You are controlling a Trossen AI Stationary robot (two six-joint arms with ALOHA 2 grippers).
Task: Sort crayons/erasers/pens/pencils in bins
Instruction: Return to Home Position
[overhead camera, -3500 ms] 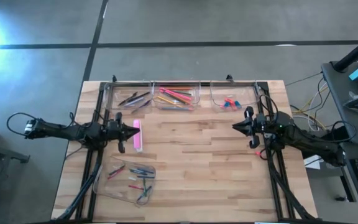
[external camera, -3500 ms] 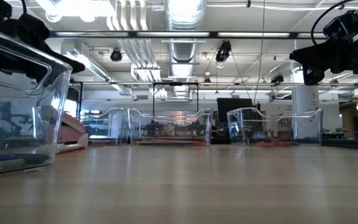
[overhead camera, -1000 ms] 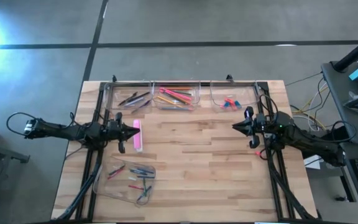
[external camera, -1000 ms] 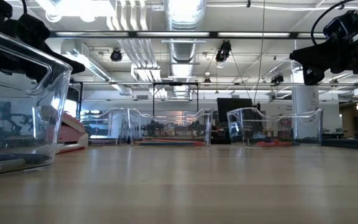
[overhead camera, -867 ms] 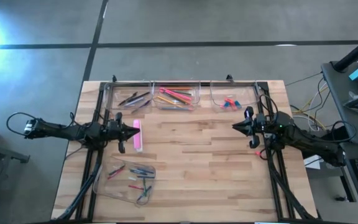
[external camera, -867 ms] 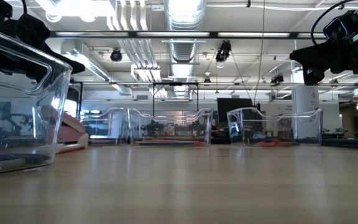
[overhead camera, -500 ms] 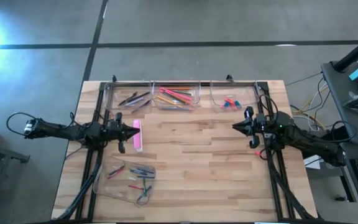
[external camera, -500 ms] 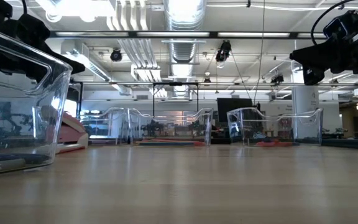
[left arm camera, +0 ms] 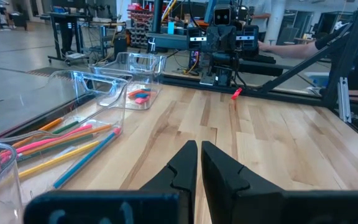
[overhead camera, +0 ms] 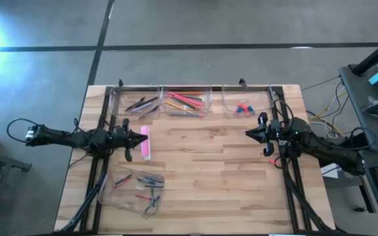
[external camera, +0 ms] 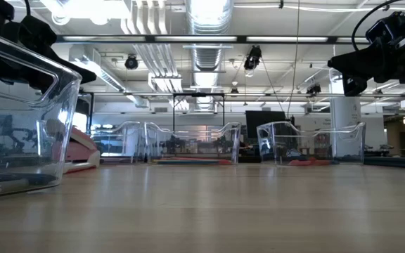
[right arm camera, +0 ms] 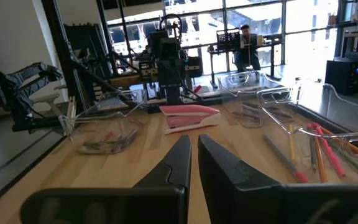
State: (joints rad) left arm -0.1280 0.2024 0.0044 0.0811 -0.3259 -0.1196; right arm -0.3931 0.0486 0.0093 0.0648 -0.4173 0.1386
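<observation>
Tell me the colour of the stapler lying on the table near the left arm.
Pink: the flat plastic stapler shows best in the right wrist view.

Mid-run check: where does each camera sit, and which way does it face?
High: overhead, looking straight down on the table; left arm and right arm both show.
Low: at tabletop height, facing the far bins; arms at top corners.
Left wrist: faces the right arm; left gripper, shut, in front.
Right wrist: faces the left arm and pink stapler; right gripper, shut.
Shared: high view shows the pink stapler too.
</observation>
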